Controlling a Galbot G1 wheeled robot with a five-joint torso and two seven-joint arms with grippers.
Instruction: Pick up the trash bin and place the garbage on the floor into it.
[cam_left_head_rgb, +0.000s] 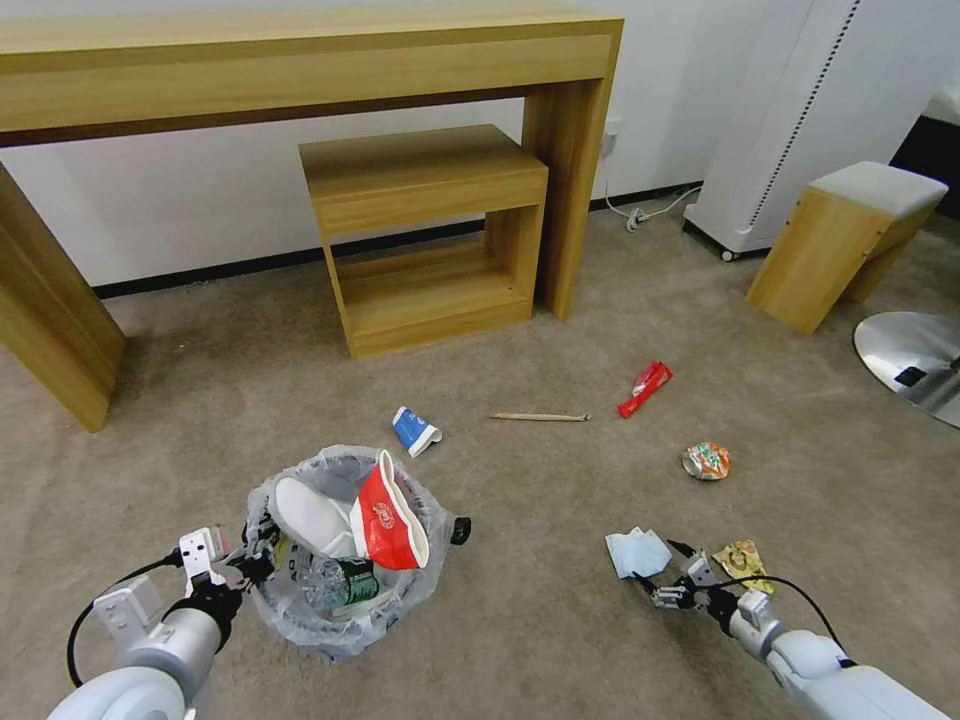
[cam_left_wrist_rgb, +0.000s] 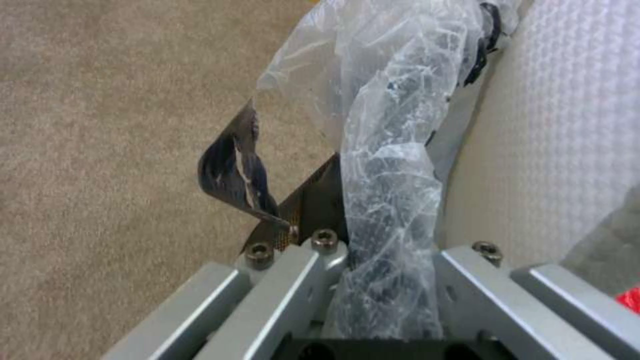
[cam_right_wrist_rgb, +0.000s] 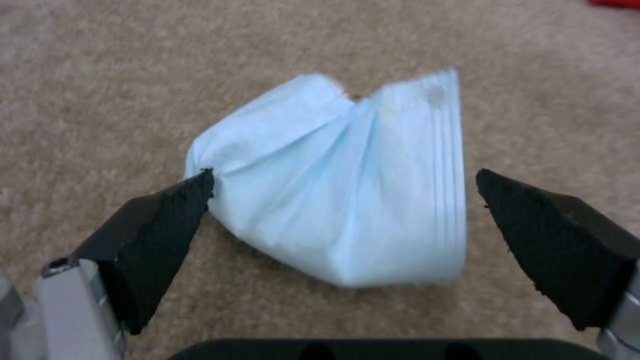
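We see the beige carpet bearing the bag-lined trash bin, our left gripper clamped on its rim. Our right gripper spreads its jaws wide around the blue mask lying just before it.

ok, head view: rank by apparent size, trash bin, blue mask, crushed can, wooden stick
1. trash bin, clearly largest.
2. blue mask.
3. crushed can and wooden stick: unranked; the stick is longer but very thin, and both lie farther from the camera than the mask.
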